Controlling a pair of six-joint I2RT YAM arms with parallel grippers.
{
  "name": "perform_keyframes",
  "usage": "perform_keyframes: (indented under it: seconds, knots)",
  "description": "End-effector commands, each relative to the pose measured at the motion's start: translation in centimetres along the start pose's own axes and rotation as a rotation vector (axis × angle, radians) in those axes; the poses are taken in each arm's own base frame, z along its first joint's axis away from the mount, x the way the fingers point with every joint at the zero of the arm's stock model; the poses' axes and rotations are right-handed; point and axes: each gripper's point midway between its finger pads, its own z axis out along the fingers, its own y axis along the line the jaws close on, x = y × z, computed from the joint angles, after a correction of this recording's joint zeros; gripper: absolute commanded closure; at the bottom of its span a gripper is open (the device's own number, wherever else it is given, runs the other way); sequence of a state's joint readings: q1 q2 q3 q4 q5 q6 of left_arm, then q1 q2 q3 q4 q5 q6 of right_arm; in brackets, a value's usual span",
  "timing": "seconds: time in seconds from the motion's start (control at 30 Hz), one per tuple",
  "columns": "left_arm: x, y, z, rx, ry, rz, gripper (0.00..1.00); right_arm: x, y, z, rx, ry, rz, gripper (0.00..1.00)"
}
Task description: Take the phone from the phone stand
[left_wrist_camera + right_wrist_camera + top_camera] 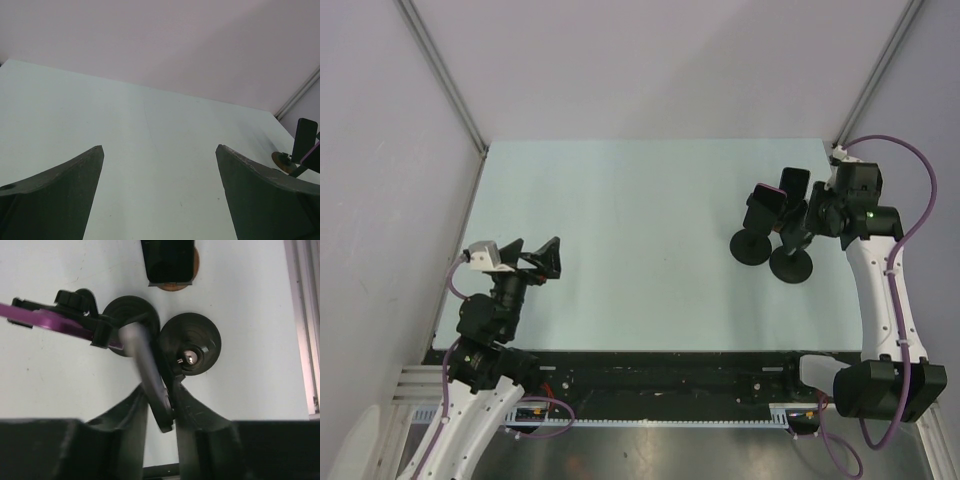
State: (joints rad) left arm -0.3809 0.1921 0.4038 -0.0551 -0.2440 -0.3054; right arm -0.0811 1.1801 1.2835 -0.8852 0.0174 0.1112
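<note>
The right hand, arm stretched forward, pinches the phone by the phone stand; left hand gapes.

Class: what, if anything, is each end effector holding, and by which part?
Right end effector pinches a slim grey bar at its near end; phone or stand arm, I cannot tell. Left end effector, open, holds nothing.

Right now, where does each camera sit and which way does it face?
Top external: above, behind the arms, looking down on the table; shows both, left end effector and right end effector.
Left wrist: low, facing across the table to a dark phone far right; own open fingers show.
Right wrist: straight down on two black bases; own fingers flank a grey bar.
Shared: both wrists see that dark phone.
</note>
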Motion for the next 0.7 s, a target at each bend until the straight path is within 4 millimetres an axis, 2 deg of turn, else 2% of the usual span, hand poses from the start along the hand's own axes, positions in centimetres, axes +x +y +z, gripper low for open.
perform_keyframes:
  seconds: [0.0,0.03,0.13,0.3,0.47,0.6,0.67]
  knots:
    - [-0.3,-0.3,0.2,0.004,-0.001,0.01,0.0,-1.3,0.6,-2.3,-0.039,-0.061,0.004,0.78]
    - [-0.2,-0.3,0.3,0.005,0.004,0.012,0.0,-1.1,0.7,-3.0,-0.044,-0.067,0.016,0.88]
    - [0.0,-0.6,0.3,0.017,0.014,0.013,0.0,-0.6,1.1,-4.7,-0.07,-0.08,0.038,1.0]
    - [0.8,-1.1,0.6,0.032,0.049,0.01,0.0,0.4,2.1,-7.1,-0.139,-0.094,0.041,1.0]
    - [1.1,-1.5,0.8,0.041,0.065,0.012,0.0,2.3,3.8,-9.1,-0.216,-0.066,0.001,1.0]
    - [1.3,-1.6,1.0,0.042,0.079,0.007,0.0,3.0,7.3,-11.2,-0.351,-0.099,-0.078,1.0]
    - [1.4,-1.8,1.0,0.046,0.081,-0.004,0.0,3.0,9.7,-12.2,-0.434,-0.127,-0.132,1.0]
